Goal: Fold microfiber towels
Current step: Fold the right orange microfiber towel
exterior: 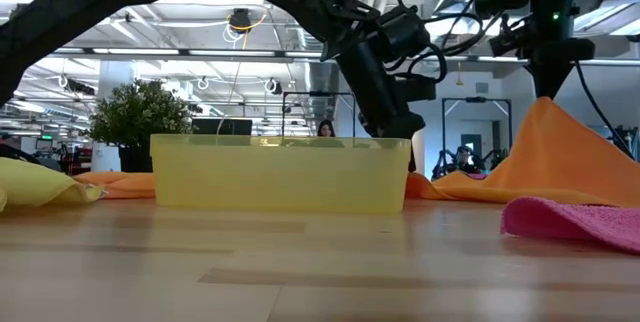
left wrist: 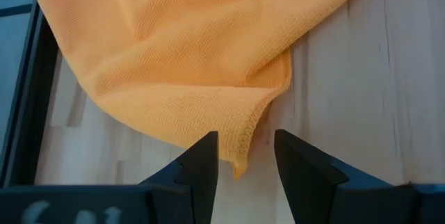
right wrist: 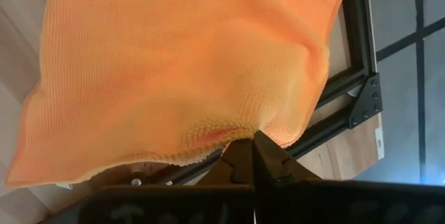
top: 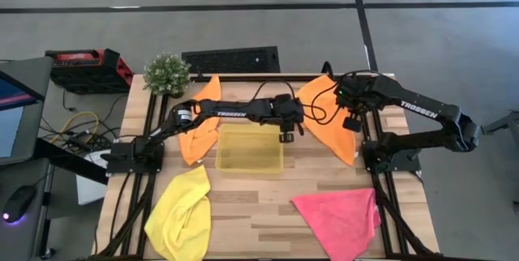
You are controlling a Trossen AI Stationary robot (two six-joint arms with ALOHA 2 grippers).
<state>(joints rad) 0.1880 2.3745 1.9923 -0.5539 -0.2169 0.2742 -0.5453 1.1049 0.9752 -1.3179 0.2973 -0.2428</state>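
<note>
An orange microfiber towel (top: 324,127) stands as a tent at the table's far right, and my right gripper (right wrist: 252,140) is shut on its raised peak (exterior: 545,107). Its lower edges lie on the table. My left gripper (left wrist: 243,165) reaches across past the yellow tray (top: 250,149) and points down, open. One corner of that towel (left wrist: 240,158) lies flat on the wood between its fingers. A second orange towel (top: 199,131) lies under the left arm. A yellow towel (top: 180,212) and a pink towel (top: 340,216) lie bunched near the front edge. My left gripper has its fingers (left wrist: 205,161) on either side of the towel's corner; I cannot tell whether they touch it. My right gripper pinches a bunched bit of the orange towel (right wrist: 222,135) between its two shut fingers, from above and pointing steeply down. The cloth hangs from the hold, its lower part on the table.
The translucent yellow tray stands at the table's middle, right beside my left gripper. A potted plant (top: 168,73) and a black slatted panel (top: 231,58) sit at the far edge. A red case (top: 87,68) and cables lie off the table's left.
</note>
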